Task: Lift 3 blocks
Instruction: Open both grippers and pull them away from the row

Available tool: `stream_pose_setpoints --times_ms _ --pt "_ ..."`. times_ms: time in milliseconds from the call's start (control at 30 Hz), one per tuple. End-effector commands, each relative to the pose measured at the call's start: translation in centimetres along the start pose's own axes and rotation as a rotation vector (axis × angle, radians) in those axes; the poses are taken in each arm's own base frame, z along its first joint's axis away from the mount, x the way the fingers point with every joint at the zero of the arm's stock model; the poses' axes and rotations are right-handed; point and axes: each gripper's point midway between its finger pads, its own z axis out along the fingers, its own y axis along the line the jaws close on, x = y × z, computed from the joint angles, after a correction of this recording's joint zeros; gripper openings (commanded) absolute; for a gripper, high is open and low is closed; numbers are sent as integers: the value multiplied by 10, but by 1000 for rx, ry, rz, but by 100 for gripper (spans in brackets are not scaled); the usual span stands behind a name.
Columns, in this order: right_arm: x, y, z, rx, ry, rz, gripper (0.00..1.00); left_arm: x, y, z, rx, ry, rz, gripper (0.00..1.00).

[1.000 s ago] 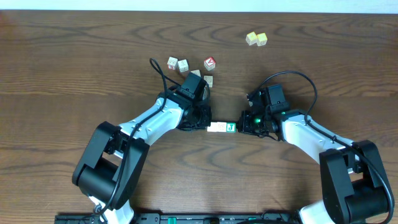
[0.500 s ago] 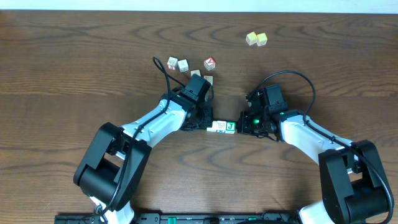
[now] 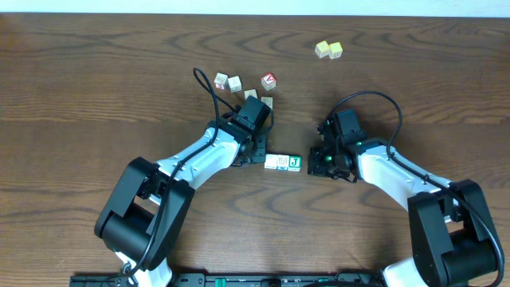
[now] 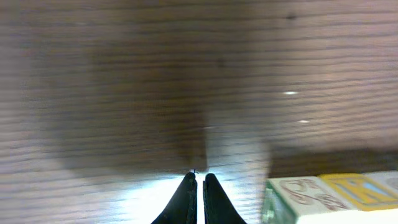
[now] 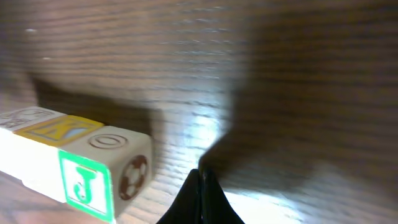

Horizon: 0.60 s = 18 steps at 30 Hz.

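Three blocks lie in a touching row on the wooden table: a whitish block [image 3: 271,162] [image 5: 25,116], a yellow-faced block [image 3: 282,162] [image 5: 59,130] and a block with a green J [image 3: 295,163] [image 5: 87,183]. My left gripper [image 3: 260,155] [image 4: 200,178] is shut and empty, just off the row's left end. The row's left end [image 4: 311,198] shows at the lower right of the left wrist view. My right gripper [image 3: 314,163] [image 5: 202,174] is shut and empty, a short gap to the right of the J block.
A red-faced cube [image 3: 269,80] and several whitish cubes [image 3: 228,82] sit clustered just behind my left gripper. A pair of pale yellow cubes [image 3: 328,49] lies at the back right. A black cable [image 3: 205,92] loops off the left wrist.
Both grippers have drawn back from the ends of the block row, the left one to the left, the right one to the right. The row has stayed about where it was.
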Motion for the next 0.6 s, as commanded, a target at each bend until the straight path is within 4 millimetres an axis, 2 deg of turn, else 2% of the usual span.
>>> stream_pose_setpoints --times_ms 0,100,133,233,267,333,400,433,467,500,567 --pt "-19 -10 -10 74 -30 5 1 -25 10 -28 -75 -116 4 8" --pt "-26 -11 -22 95 -16 27 1 -32 18 -50 -96 -162 -10 7" --pt "-30 -10 -31 103 -3 41 1 -36 23 -65 -99 -187 -24 7" --pt "-34 -7 -47 113 16 54 1 -40 32 -91 -97 -228 -51 7" --pt "-36 -3 -61 125 23 58 1 -42 40 -109 -92 -253 -72 9" --pt "-37 0 -87 155 19 59 3 -43 51 -135 -88 -290 -105 27" --pt "-35 4 -104 161 13 57 13 -42 62 -156 -85 -321 -133 44" --pt "-30 8 -124 156 3 55 33 -39 72 -177 -82 -354 -161 57" --pt "-25 10 -135 152 -5 53 54 -37 77 -188 -80 -373 -174 64" --pt "-21 12 -143 150 -11 50 62 -35 79 -195 -78 -384 -181 66" --pt "-9 14 -161 145 -21 45 99 -30 85 -213 -71 -416 -196 72"
